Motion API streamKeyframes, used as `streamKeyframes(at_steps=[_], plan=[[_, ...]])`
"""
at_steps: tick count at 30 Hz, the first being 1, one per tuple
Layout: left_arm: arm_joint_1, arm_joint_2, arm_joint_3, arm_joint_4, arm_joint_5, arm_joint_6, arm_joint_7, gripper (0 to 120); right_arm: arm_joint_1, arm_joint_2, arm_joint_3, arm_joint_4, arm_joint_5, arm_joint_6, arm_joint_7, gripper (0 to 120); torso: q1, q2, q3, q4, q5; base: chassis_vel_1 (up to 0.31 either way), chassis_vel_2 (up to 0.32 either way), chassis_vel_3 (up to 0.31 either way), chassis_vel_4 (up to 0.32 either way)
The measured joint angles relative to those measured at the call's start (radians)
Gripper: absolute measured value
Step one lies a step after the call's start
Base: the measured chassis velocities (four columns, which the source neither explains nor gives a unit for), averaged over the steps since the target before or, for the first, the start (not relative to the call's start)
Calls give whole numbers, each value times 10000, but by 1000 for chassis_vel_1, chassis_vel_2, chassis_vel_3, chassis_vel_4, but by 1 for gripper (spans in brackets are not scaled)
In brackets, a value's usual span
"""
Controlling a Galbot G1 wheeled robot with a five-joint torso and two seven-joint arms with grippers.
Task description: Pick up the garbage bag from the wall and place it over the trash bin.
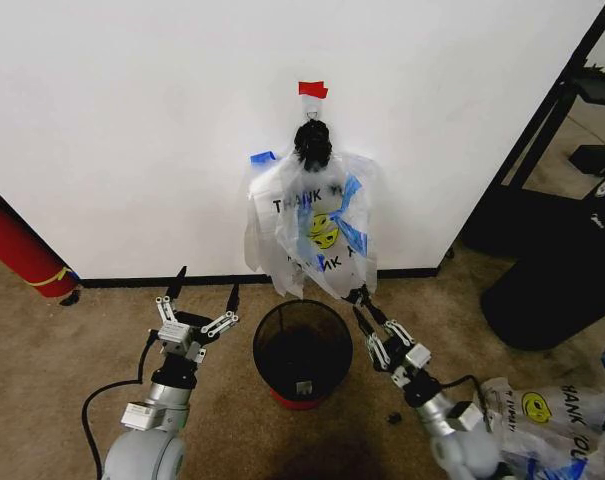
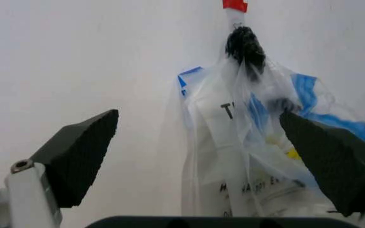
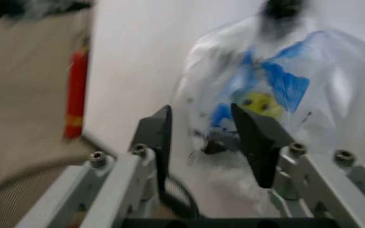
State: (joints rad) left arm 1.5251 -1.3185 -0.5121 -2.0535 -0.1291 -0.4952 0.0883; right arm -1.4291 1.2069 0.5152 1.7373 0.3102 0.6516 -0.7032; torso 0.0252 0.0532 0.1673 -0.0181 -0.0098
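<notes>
The garbage bag (image 1: 312,225) hangs by a dark knot from a hook under a red tape piece (image 1: 313,89) on the white wall (image 1: 132,120). It is translucent white with "THANK YOU" print, a yellow smiley and blue patches. Directly below it on the carpet stands the black mesh trash bin (image 1: 302,350) with its red base. My left gripper (image 1: 204,290) is open, low and left of the bin, and faces the bag (image 2: 233,156). My right gripper (image 1: 360,306) is open at the bag's lower right edge, just above the bin's rim, with the bag (image 3: 265,95) close in front of its fingers.
A red cylinder (image 1: 17,250) leans at the far left by the baseboard. A large solid black object (image 1: 562,270) and a black frame (image 1: 572,90) stand at the right. More printed bags (image 1: 552,420) lie on the carpet at the lower right.
</notes>
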Motion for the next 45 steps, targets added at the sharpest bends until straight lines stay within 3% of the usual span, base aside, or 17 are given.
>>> streamKeyframes(at_steps=[4,6,8,9,11,14,20,27,35,45], plan=[[-1,-14,15,12,9,-16,0,100,-34,-298,721,-63,-510,65,-1072,48,0,0,0,0,1,0,0,0,0],[-39,-27,68,26,39,-17,1,100,-32,-555,1070,-52,-717,220,-944,60,0,0,0,-2,-2,0,0,0,0],[-94,-39,110,65,72,-17,3,100,-14,-611,741,281,-662,256,860,68,0,0,0,-1,2,0,0,0,0],[-94,-39,110,65,72,-17,3,100,-14,-611,741,281,-662,256,860,68,0,0,0,-1,2,0,0,0,0],[-138,-52,146,119,114,-17,5,100,183,-560,320,669,-1039,142,2959,77,0,0,0,0,-1,0,0,0,0],[-190,-67,208,213,188,-17,12,100,971,-484,-209,843,-2868,-153,5354,90,0,0,0,1,0,0,0,0,0],[-273,-36,210,349,206,-17,17,100,2349,-940,-1317,413,-4836,-908,6916,100,0,0,1,-1,0,0,0,0,0],[-356,7,196,482,232,-17,20,100,4445,-1932,-3183,-681,-5291,-1201,6634,100,1,0,2,-1,-2,0,0,0,0],[-555,49,178,610,252,-18,21,100,6264,-1208,-4167,-2249,-5256,-1929,6381,100,1,0,2,1,-2,0,0,0,0],[-574,79,125,632,211,-40,-1,100,6706,-888,-4240,-2763,-5685,-2562,6089,98,0,-1,1,-1,-2,0,0,0,0]])
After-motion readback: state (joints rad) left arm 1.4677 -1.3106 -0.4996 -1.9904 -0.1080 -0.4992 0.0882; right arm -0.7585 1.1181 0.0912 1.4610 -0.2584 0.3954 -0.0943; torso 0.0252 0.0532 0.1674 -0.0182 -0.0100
